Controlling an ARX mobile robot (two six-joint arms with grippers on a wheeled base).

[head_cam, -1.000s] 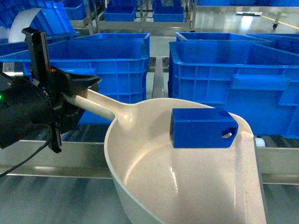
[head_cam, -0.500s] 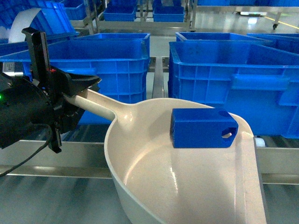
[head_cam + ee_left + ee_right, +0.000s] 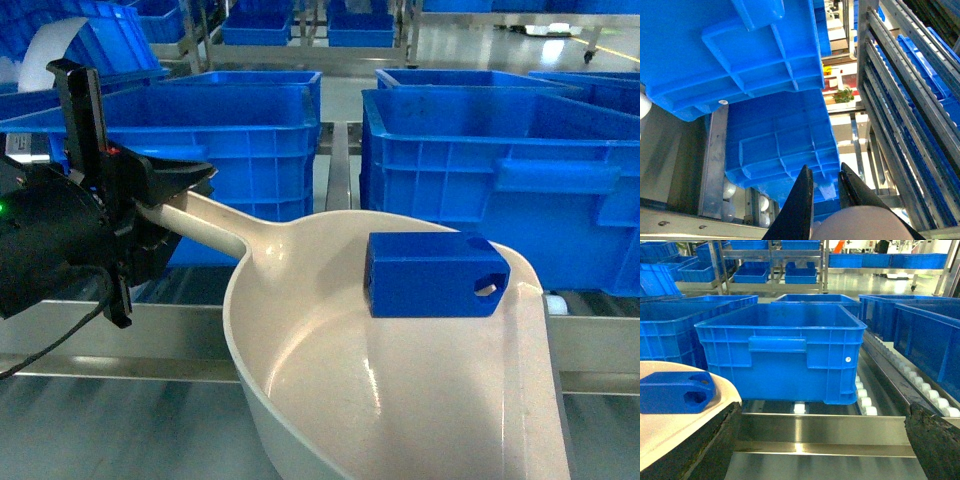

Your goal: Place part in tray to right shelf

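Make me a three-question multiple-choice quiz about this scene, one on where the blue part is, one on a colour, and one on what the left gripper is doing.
1. Where is the part?
A. Inside a blue crate
B. In the tray
C. On the shelf rollers

2. What colour is the tray?
A. Pale beige
B. Red
C. Black

3. What is the left gripper doing?
A. Hanging open over the part
B. Gripping a crate rim
C. Shut on the tray's handle

Answers:
1. B, the block lies on the scoop's inner surface, near its far wall.
2. A, the bowl and handle are a pale cream beige in the head view.
3. C, its dark fingers close around the handle in the head view.
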